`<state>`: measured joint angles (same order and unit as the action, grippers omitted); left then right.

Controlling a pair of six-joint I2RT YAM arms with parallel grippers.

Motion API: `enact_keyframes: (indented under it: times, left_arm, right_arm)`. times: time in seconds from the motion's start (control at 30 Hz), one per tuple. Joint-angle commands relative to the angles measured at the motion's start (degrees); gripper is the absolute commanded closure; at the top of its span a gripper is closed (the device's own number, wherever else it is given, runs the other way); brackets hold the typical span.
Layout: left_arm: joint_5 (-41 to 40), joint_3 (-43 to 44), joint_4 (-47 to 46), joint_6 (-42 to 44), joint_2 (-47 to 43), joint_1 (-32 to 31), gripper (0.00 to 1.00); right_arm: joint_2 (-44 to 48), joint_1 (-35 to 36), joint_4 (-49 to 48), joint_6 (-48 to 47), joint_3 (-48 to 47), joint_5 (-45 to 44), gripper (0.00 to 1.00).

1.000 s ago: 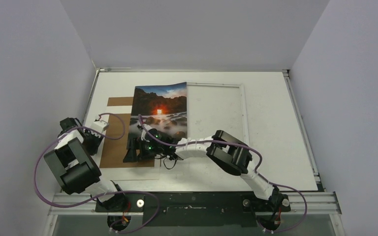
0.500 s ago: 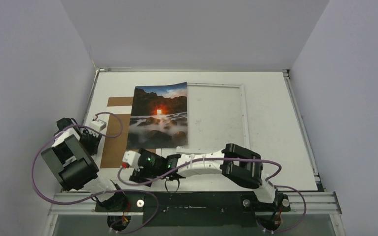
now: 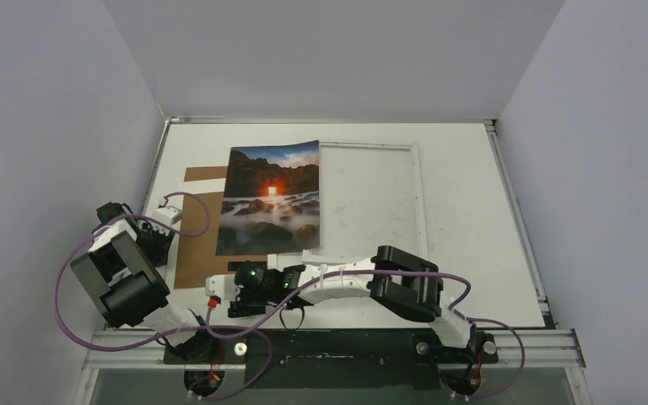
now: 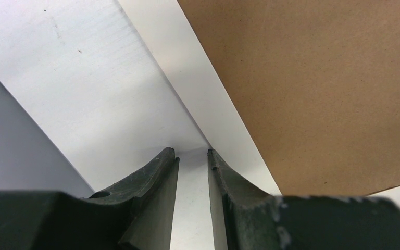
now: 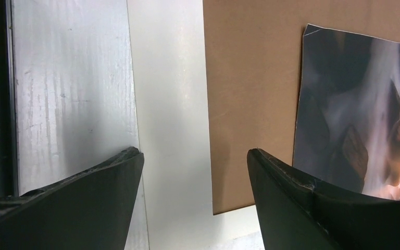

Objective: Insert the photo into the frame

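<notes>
brown cardboard backing board (image 3: 194, 245) lies on a pale sheet (image 5: 166, 130), and the photo (image 3: 270, 199) rests across the board's right part, its right edge overlapping the left side of the white frame (image 3: 363, 145). the right gripper (image 5: 192, 156) hangs over the board's near edge, jaws spread wide and empty, with the photo's near corner just beyond it, untouched. the left gripper (image 4: 191, 152) sits at the sheet's left edge, jaws narrowly apart; i cannot tell whether they pinch it.
</notes>
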<state>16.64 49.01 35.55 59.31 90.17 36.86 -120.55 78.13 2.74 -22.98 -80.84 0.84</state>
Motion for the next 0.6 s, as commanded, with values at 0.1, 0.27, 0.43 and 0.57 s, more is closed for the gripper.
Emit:
enact_keyframes:
  times: [0.1, 0.27, 0.43, 0.57]
  left_arm:
    - [0.09, -2.42, 6.39, 0.48, 0.71, 0.16, 0.73]
    - [-0.08, -2.36, 6.63, 0.51, 0.03, 0.20, 0.73]
    - [0.53, -0.86, 9.97, 1.45, -1.65, 0.58, 0.73]
    - [-0.14, -1.75, 9.53, 1.99, -2.72, 0.05, 0.73]
  right_arm:
    - [4.04, -2.15, -2.26, 8.29, 1.41, 3.50, 0.26]
    - [12.27, -3.94, -3.23, 29.73, 6.21, -0.64, 0.24]
    - [21.28, -10.05, -4.51, 53.00, 19.05, 2.62, 0.24]
    - [26.31, -12.58, -6.34, 64.16, 26.54, 5.30, 0.25]
